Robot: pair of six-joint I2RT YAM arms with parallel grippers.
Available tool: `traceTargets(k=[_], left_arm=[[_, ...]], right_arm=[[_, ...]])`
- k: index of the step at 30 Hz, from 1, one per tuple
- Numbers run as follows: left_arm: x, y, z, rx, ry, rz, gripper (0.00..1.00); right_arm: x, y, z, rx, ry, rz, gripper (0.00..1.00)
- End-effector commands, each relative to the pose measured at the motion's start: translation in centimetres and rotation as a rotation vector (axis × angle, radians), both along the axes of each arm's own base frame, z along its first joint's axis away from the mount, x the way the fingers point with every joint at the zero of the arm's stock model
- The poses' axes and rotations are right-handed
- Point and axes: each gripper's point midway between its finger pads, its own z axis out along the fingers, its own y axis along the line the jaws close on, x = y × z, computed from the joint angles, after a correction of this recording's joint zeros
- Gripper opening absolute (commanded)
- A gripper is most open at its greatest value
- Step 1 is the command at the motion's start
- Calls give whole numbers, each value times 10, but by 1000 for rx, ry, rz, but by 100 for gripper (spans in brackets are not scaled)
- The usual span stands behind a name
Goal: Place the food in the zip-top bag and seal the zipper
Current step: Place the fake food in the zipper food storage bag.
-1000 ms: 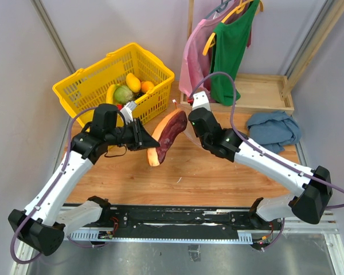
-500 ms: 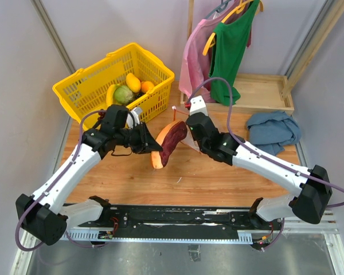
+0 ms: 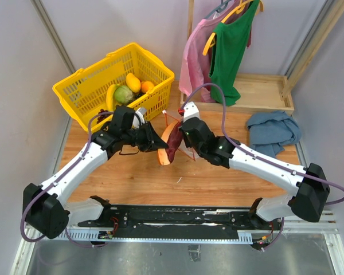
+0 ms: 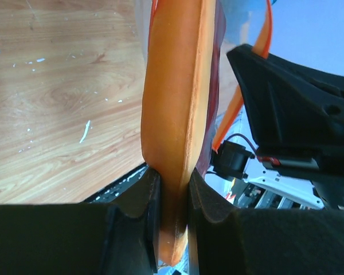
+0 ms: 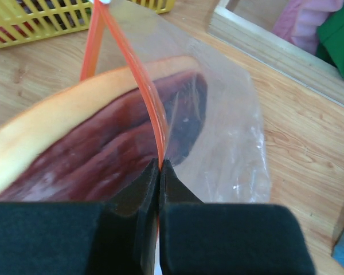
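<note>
Long orange-brown piece: flat slice, orange-yellow cut rim, dark purple-red face. Off the table, just off the yellow basket's near-right corner, on the side away from the wall. Steeply tilted, lower end pinched in the left gripper, upper end pointing away from the basket.

Zip-top bag: clear and crinkly, hanging on the far side of the piece from the basket. Piece's upper end shows through the film.

Zipper: thin red-orange strip, unsealed. Two strands split into a narrow V, with the right gripper clamped partway along one of them. One strand crosses the piece's face.
</note>
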Motion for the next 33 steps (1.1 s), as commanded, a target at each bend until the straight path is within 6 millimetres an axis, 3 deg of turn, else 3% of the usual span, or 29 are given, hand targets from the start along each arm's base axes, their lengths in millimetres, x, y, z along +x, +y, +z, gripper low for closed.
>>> traceTargets(k=[1,13,20,23,29,33], left_arm=[[9,-9,-3,-18,-34,14,0],[33,4,-18,88,-53,154,0],[44,9,-9,88,-90,219,0],[48,8,-15,94,-74,234,0],[57,11,-28,89,-71,300,0],[57,2,-31,51,-85,322,0]], right_arm=[[-10,17,1,55,15,47,1],[-31,46,-13,94,93,144,1],[-41,55,-26,90,138,183,1],[-45,60,-29,90,151,199,1],[-50,68,-26,115,163,226,1],[-52,75,-24,137,178,243,1]])
